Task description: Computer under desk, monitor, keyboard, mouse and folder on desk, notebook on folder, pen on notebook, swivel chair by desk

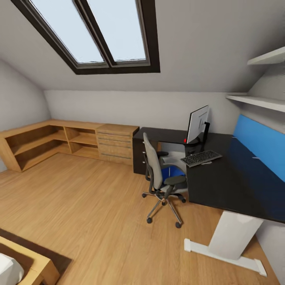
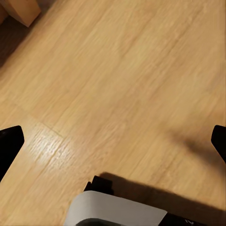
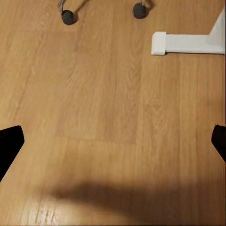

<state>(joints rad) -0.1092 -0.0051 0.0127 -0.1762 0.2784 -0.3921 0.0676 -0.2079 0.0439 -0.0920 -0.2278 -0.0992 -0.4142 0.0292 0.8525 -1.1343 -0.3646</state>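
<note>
The black L-shaped desk stands at the right on white legs. On it are the monitor and, in front of it, the keyboard. The swivel chair stands at the desk's inner corner, its seat toward the desk. The blue folder lies on that seat. The computer, mouse, notebook and pen are too small or hidden to make out. My left gripper hangs open over bare floor. Also open, my right gripper is above the floor short of the chair casters and the desk foot.
Wooden shelving and a wooden drawer cabinet line the far wall. A blue panel backs the desk, with wall shelves above. A wooden bed frame sits at the near left. Open wood floor lies between me and the chair.
</note>
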